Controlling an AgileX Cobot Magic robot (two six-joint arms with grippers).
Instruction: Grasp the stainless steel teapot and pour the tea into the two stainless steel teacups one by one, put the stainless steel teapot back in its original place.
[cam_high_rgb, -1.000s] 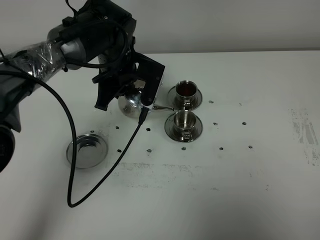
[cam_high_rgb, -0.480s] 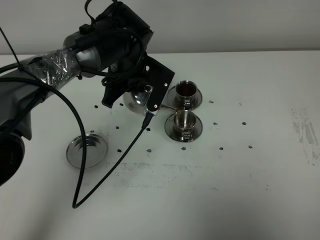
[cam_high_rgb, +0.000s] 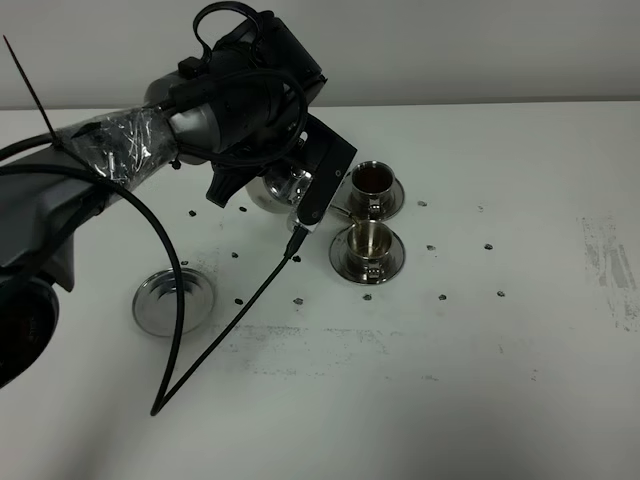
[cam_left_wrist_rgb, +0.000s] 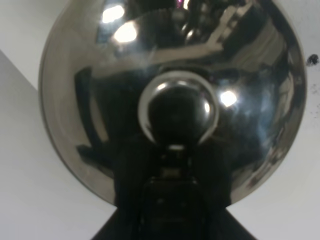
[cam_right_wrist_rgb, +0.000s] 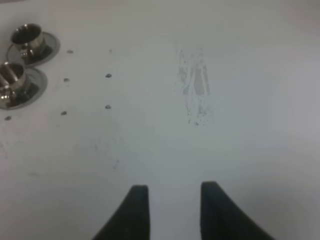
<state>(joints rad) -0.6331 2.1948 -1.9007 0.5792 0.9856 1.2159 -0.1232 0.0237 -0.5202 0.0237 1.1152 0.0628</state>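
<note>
Tilt steepens: my left gripper (cam_left_wrist_rgb: 172, 170), clamped on the squat shiny steel teapot (cam_high_rgb: 272, 190), tilts it over the front steel cup (cam_high_rgb: 366, 240); second pour seems begun. Right gripper (cam_right_wrist_rgb: 170, 192) gapes empty.

Teapot (cam_high_rgb: 274, 191) largely behind left arm (cam_high_rgb: 225, 100)

Bright even light, faint shadows, glare spots on teapot (cam_left_wrist_rgb: 172, 100), blurry wrist views
</note>
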